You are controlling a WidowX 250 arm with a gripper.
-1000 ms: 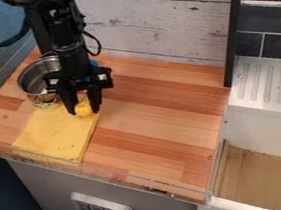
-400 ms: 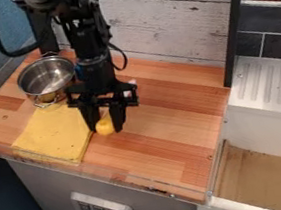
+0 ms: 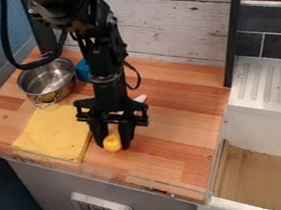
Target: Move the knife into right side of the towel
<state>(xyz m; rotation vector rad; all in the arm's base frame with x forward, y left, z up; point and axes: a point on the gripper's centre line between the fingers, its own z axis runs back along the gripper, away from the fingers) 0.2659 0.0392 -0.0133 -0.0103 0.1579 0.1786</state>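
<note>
Closed from both sides, as it seems, on a small yellow-handled, pale-bladed knife (image 3: 112, 142): the black two-finger claw (image 3: 114, 145), pointing down above the surface of wooden strips (image 3: 179, 116). Probably light in weight, stiff, and not fragile, perhaps of hard plastic like a toy. Rather smooth and rounded at the handle, so possibly a little slippery, with some risk of rolling or turning under a weak grip. Best to take hold across the handle, with one finger on each side, and not by the thin blade; also good to grip near the balance point, for less swinging of the far end. Handle end low between the fingertips and showing a little in front of them, toward the near edge of the surface; pale blade end (image 3: 141, 98) visible behind the claw and to its right, with the middle part hidden by the claw, so a slanting lie of the knife very likely. Position of the knife: just beside the flat yellow cloth towel (image 3: 52, 134), on its right side, near the right edge and apart from it. Touching the wood or slightly above it: not possible to tell. For letting go, better to lower gently first, then to open evenly, without pushing the handle back toward the cloth.
</note>
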